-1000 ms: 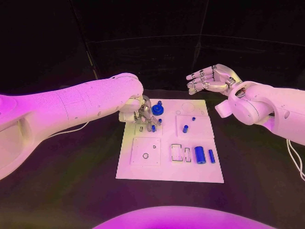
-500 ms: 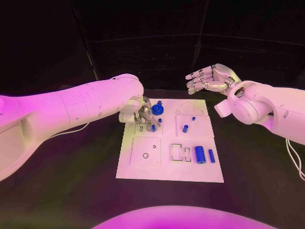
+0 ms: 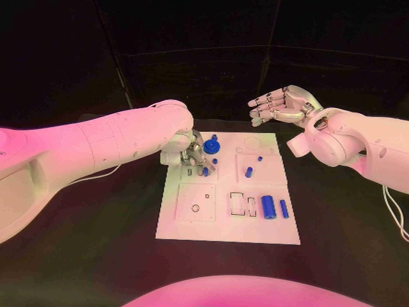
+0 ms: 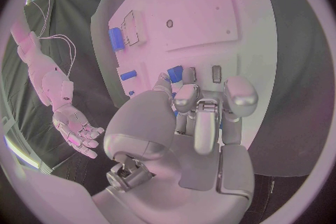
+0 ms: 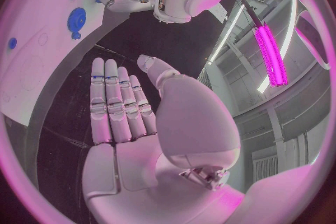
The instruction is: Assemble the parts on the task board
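**Left hand low over the board's far corner, right hand lifted clear**

We see a black table [image 3: 94, 256] carrying the white task board [image 3: 225, 227] at its middle, dark room behind. Left to right: the left hand [image 3: 188, 153] hovers low over the board's far left corner, fingers curled together over small blue parts [image 3: 204, 171]; whether it pinches one we cannot tell. The left wrist view adds fingertips [image 4: 240, 92] next to a blue piece [image 4: 175, 74] and an empty slot. A round blue gear [image 3: 212, 148] stands beside that hand. Near the board's right edge lie a blue cylinder [image 3: 268, 207] and thinner peg [image 3: 284, 209]. The right hand [image 3: 280, 105] hovers beyond the board, fingers straight and close together, holding nothing.
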